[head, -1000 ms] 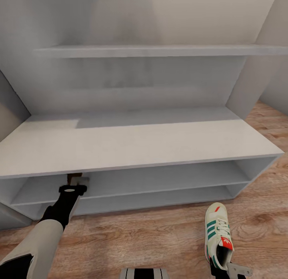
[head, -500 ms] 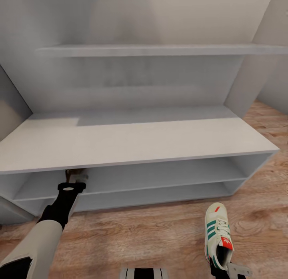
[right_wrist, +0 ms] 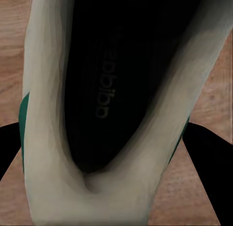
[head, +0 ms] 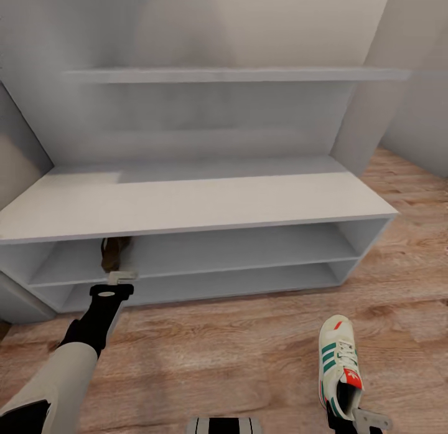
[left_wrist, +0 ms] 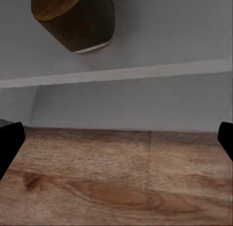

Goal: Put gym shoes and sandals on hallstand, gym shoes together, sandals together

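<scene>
**Ana:** Head view first, biggest thing down. What stands ahead?

**Ben:** The hallstand (head: 186, 203), wide and pale grey, spans the far side, with two low shelves under its top. The corridor floor (head: 249, 353) lies near us.

**Ana:** And the shoes?

**Ben:** One gym shoe (head: 339, 365) sits at the near right, toe pointing away toward the rack, heel toward us. The right claw (head: 358, 418) is at its heel; in the right wrist view the shoe's opening sits between the two dark fingers (right_wrist: 206, 153), so I judge it clamped on the heel.

**Ana:** The left side?

**Ben:** A brown sandal (head: 115, 250) lies on the upper low shelf at the far left, its long axis running front to back. The left claw (head: 121, 276) is just in front of it, a little nearer us. In the left wrist view its fingers (left_wrist: 9, 143) stand wide apart, holding nothing, the sandal beyond them.

**Ana:** So the coming move turns on what?

**Ben:** Probably the left arm: the sandal lies on the shelf and the left claw is empty, so that claw should draw back further toward us.
</scene>
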`<state>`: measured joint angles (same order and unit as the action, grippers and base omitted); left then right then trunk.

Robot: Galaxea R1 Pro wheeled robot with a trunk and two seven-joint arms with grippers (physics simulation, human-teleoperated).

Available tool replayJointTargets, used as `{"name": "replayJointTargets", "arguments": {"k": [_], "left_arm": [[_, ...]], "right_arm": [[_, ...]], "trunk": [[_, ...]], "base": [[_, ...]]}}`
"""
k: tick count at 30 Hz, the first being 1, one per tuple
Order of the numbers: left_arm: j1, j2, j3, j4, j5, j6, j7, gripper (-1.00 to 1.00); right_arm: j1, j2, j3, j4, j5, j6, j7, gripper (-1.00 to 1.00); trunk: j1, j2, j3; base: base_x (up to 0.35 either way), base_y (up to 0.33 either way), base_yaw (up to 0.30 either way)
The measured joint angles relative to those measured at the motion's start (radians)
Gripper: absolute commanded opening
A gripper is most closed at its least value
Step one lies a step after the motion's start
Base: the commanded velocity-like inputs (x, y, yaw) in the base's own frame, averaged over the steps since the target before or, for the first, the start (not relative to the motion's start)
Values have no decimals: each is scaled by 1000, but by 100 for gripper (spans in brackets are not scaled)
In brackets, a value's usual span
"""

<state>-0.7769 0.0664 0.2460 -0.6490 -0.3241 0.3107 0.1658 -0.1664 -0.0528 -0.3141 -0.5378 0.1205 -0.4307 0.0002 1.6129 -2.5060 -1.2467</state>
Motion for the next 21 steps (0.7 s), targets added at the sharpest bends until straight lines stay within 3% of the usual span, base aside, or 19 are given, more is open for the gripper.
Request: {"name": "replayJointTargets", "arguments": {"k": [11,14,17,19,20,21], "left_arm": [[20,5,9,10,18,-26,-3,100],[81,7,10,13,61,-90,-4,100],[178,8,9,16,139,-198,-13,100],[273,11,9,16,184,-296,-67,100],[293,13,9,15,190,-316,-85,100],[346,20,14,15,203,-376,-145,100]], "right_arm": [[0,0,0,0,0,0,0,-100],[0,0,0,0,0,0,0,-100],[0,0,0,1,0,0,0,-100],[0,0,0,1,0,0,0,-100],[0,-1,0,1,0,0,0,-100],[0,-2,0,1,-1,0,0,-100]], "trunk": [[0,0,0],[0,0,0],[0,0,0],[0,0,0],[0,0,0],[0,0,0]], "base": [[-282,-166,0],[-278,-155,0],[-246,-145,0],[-196,-119,0],[-154,-70,0],[-133,-45,0]]}}
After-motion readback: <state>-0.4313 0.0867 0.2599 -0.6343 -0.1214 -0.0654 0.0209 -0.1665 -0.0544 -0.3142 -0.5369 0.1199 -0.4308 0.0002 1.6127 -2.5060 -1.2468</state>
